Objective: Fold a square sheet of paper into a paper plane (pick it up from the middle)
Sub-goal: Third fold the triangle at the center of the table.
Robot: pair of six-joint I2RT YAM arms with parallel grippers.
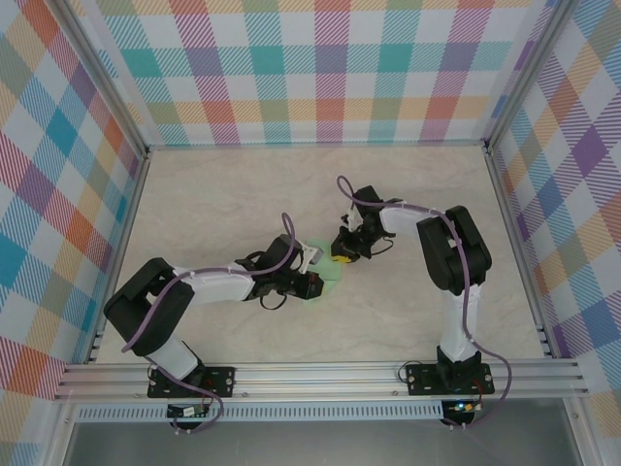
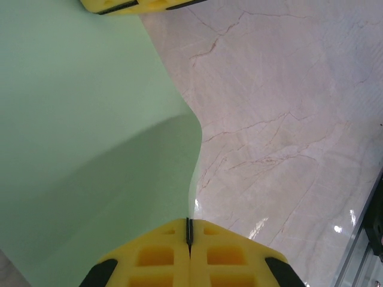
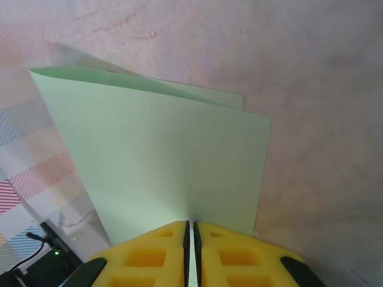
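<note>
The light green sheet of paper [image 1: 328,275] hangs between my two grippers over the middle of the table, folded over on itself. In the right wrist view the sheet of paper [image 3: 161,155] shows two layers along its top edge. My right gripper [image 3: 191,230] is shut on the sheet's right edge, its pads pinching the paper. In the left wrist view the sheet of paper [image 2: 90,149] bulges in a curve, and my left gripper [image 2: 189,230] is shut on its edge. The right gripper's yellow fingers [image 2: 131,5] show at the sheet's right edge. From above, the left gripper [image 1: 312,282] and right gripper [image 1: 343,255] stand close together.
The marble-look tabletop [image 1: 223,204] lies beneath the paper. Checkered walls [image 1: 330,68] enclose it at the back and sides. An aluminium rail [image 1: 320,374] runs along the near edge by the arm bases.
</note>
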